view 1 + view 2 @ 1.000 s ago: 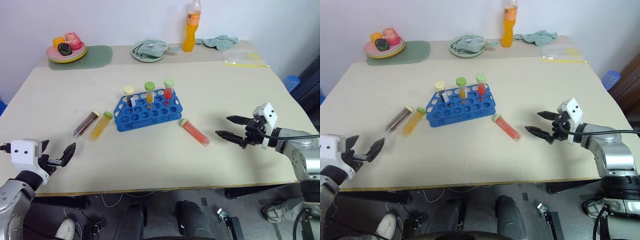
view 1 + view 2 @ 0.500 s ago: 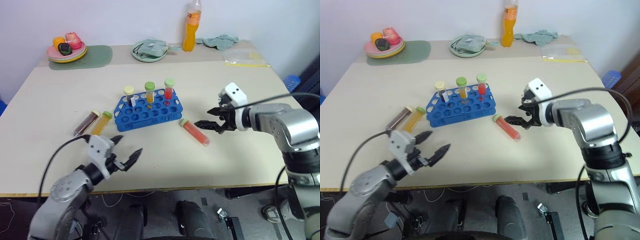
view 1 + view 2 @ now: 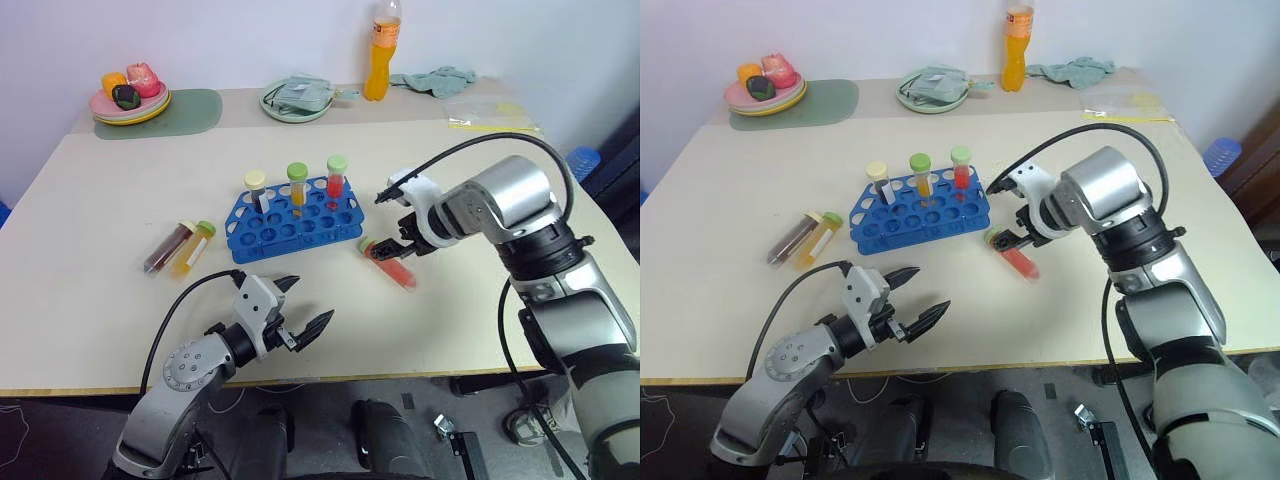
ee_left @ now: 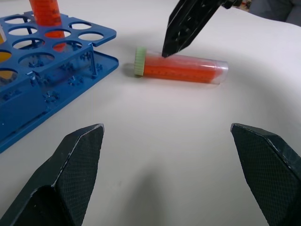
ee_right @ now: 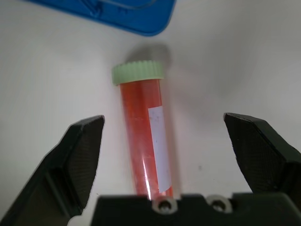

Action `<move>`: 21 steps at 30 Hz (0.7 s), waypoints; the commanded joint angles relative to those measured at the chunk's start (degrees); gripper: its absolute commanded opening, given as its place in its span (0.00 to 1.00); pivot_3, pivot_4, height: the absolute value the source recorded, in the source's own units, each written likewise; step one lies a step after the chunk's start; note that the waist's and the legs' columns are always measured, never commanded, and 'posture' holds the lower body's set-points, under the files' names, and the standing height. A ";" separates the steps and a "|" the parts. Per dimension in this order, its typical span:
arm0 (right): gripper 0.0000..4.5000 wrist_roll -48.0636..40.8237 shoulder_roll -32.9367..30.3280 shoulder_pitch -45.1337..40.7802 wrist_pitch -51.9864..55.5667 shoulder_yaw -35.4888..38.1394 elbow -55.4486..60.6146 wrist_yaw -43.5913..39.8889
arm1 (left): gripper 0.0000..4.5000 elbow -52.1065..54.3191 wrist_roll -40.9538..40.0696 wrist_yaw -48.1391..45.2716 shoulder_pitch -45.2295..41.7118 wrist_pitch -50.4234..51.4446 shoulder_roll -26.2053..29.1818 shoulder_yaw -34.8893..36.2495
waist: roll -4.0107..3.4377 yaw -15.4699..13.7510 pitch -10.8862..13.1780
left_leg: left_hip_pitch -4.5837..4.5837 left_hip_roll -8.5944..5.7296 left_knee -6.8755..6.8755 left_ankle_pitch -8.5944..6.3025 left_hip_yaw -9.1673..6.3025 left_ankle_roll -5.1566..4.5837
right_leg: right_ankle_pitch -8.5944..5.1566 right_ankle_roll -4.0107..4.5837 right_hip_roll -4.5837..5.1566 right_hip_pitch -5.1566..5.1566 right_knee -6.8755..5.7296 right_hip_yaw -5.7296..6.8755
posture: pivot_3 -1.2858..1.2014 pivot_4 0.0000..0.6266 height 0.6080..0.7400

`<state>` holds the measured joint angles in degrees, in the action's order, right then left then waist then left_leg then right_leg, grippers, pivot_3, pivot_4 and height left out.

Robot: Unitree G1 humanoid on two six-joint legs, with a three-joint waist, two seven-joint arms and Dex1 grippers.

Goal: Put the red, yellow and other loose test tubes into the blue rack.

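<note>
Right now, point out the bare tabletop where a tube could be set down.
Free: the wide stretch of table between the pink plate and the two loose tubes; also right of the right gripper, toward the plastic bag. Crowded: around the blue rack and red tube.

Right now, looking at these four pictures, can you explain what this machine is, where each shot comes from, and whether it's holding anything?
It's a humanoid robot with two arms. Two pictures come from its head, two from its wrists. On the table stand a blue rack with three tubes, and loose tubes: a red one and a maroon and yellow pair. The right end effector hovers open over the red tube, fingers on either side. The left end effector is open. Nothing is held.
</note>
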<state>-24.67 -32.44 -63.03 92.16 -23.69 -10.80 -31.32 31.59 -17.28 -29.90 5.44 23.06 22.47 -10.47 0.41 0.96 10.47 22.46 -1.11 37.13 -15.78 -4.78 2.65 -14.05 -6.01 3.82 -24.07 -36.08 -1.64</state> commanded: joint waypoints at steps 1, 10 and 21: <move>0.82 -1.18 1.61 -2.34 0.34 -1.59 -1.83 0.64 | 1.00 1.16 0.52 -0.30 0.55 -2.09 -0.01 -0.19 | 0.00 0.00 0.00 | 0.00 0.00 0.00 0.00 0.00 0.00 | 0.00 0.00 0.00 0.00 0.00 0.00 | 0.52 0.24 1.00; 0.16 -6.98 -0.73 -2.31 0.34 -2.66 3.65 -1.47 | 1.00 2.84 1.28 0.87 4.65 -3.57 -0.13 0.32 | -0.04 -0.26 0.03 | 0.03 0.00 0.01 0.00 -0.01 0.00 | 0.01 -0.01 0.00 -0.04 -0.02 0.00 | 0.52 0.24 1.00; 0.16 -5.84 1.63 22.65 -42.09 16.74 33.31 -2.79 | 1.00 -3.46 0.57 1.21 3.52 -8.10 -0.54 7.56 | -0.08 0.66 0.05 | -0.02 0.09 0.03 -0.06 0.07 -0.11 | -0.01 -0.06 -0.13 -0.06 -0.05 -0.03 | 0.52 0.24 1.00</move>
<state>-33.10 -33.88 -40.24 59.21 -10.61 21.24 -37.48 28.29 -16.85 -28.65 9.84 17.28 22.21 -4.46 0.33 1.62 10.52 22.40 -0.98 37.18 -15.83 -4.73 2.53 -14.05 -6.06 3.64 -24.10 -36.15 -1.67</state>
